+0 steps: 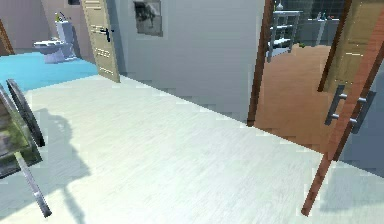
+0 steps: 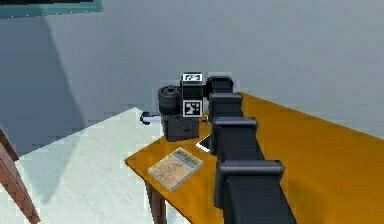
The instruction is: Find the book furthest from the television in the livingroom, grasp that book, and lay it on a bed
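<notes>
Book: the book (image 2: 175, 167) lies flat on the orange table (image 2: 330, 150), near its front corner, just left of the arm (image 2: 245, 160).
Gripper: the gripper (image 2: 150, 118) is at the table's far left corner. I cannot tell the fingers' spread or whether they hold anything.
Under the arm: a white flat thing (image 2: 204, 146), partly covered.
Ahead: white floor (image 1: 180, 150) and a grey wall with a picture (image 1: 148, 17).
Right: an open door (image 1: 345, 100) stands beside a doorway to a brown-floored room with a shelf (image 1: 283, 30).
Left: a wooden door (image 1: 101, 40), a toilet (image 1: 52, 45) and a dark frame (image 1: 22, 125) at the edge.

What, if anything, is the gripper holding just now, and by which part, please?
Nothing: the gripper has only bare pale floor behind its far end; the pale flat book lies on the orange wooden table.
</notes>
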